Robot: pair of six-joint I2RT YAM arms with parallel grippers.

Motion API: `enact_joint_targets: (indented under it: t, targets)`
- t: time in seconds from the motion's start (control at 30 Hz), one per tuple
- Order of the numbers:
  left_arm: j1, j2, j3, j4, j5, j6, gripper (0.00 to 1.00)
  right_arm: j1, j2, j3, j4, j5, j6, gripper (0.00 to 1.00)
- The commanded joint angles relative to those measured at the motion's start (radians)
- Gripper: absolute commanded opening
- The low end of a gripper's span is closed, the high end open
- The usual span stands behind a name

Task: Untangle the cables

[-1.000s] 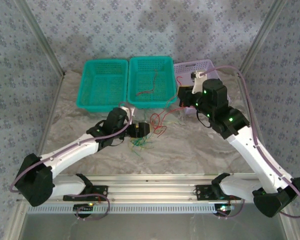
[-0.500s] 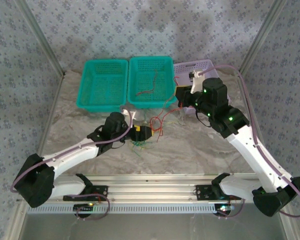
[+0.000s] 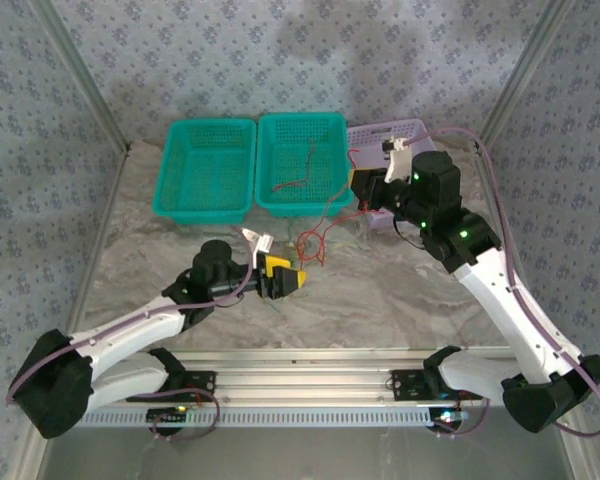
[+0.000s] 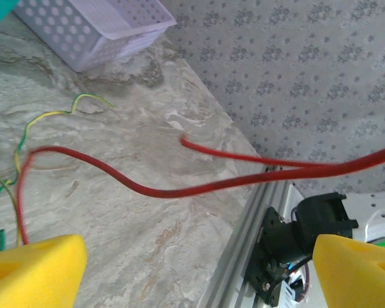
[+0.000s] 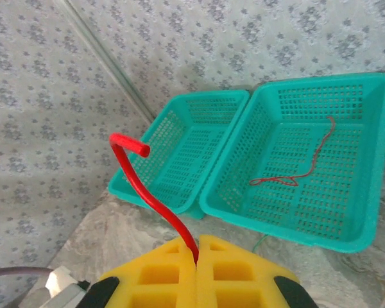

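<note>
Above the marbled table point(image 3: 380, 290), the left gripper point(image 3: 288, 275) hovers near the front middle, its yellow pads point(image 4: 35, 269) spread wide with nothing between them. Thin green and yellow cables point(image 4: 51, 114) lie on the surface below it. Behind stand a left teal basket point(image 3: 166, 170), a middle teal basket point(image 3: 302, 117) holding a loose red wire point(image 3: 298, 178), and a lilac basket point(image 3: 380, 128); at the right, the right gripper point(image 5: 197, 251) is pinched closed on a red cable point(image 5: 151, 197) that trails toward the left gripper.

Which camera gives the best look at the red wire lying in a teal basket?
Right wrist: the red wire lies large and unobstructed on the basket floor. Top external shows it as a small thin squiggle.
</note>
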State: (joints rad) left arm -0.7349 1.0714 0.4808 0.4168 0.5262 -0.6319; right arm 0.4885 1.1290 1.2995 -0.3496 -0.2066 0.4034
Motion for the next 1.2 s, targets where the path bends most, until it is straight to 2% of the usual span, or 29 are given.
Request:
enact_joint_targets:
  t: [0.0, 0.13, 0.47, 0.77, 0.9, 0.97, 1.17]
  targets:
    - [-0.013, 0.027, 0.013, 0.073, 0.04, 0.033, 0.91, -0.006, 0.007, 0.027, 0.056, -0.096, 0.039, 0.0]
    - [-0.02, 0.067, 0.037, 0.079, 0.024, 0.046, 0.91, -0.001, 0.025, 0.026, 0.084, -0.174, 0.069, 0.0]
    - [-0.02, 0.058, 0.067, 0.056, -0.054, 0.087, 0.88, -0.001, 0.042, 0.017, 0.079, -0.205, 0.088, 0.0]
    - [-0.027, 0.062, 0.067, 0.095, -0.051, 0.078, 0.57, -0.001, 0.074, 0.003, 0.107, -0.267, 0.139, 0.0]
    - [-0.029, 0.059, 0.066, 0.092, -0.066, 0.078, 0.44, -0.006, 0.072, 0.0, 0.104, -0.267, 0.141, 0.0]
    - [-0.03, 0.056, 0.063, 0.091, -0.071, 0.077, 0.41, -0.008, 0.071, 0.0, 0.104, -0.268, 0.144, 0.0]
    - [-0.031, 0.044, 0.056, 0.072, -0.073, 0.082, 0.19, -0.02, 0.058, 0.0, 0.091, -0.252, 0.139, 0.0]
